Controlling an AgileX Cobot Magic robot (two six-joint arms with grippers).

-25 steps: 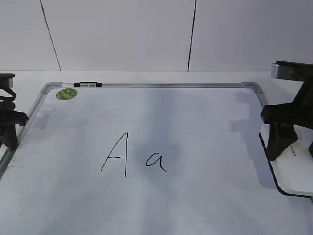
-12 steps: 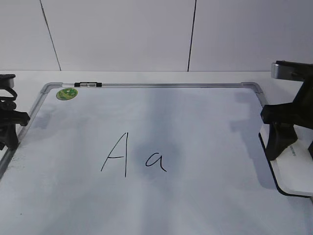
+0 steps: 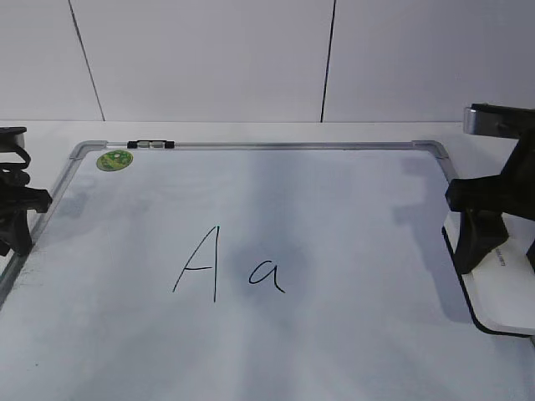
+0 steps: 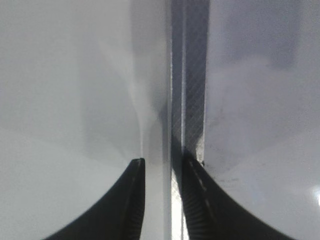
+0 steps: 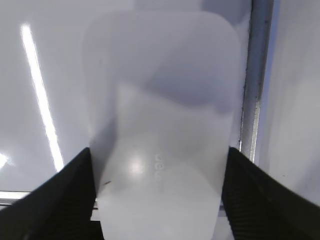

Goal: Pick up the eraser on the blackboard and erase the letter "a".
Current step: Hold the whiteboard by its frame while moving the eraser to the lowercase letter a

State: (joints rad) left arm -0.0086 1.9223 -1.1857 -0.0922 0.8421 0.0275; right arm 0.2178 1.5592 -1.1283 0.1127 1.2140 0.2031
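Note:
The blackboard is a white board with a silver frame, lying flat. The small handwritten letter "a" is at its middle, right of a taller capital "A". The white eraser with a dark underside is held up above the board's right edge, over the frame. My right gripper holds it. In the right wrist view the eraser fills the space between the jaws, and both jaws touch its sides. My left gripper is at the board's left edge, its jaws a narrow gap apart and empty.
A round green sticker and a black-silver clip sit at the board's far left corner. The board's frame shows under the left jaws and beside the eraser. A white wall stands behind the table.
My left gripper has shifted slightly down. My right gripper and the eraser have barely moved.

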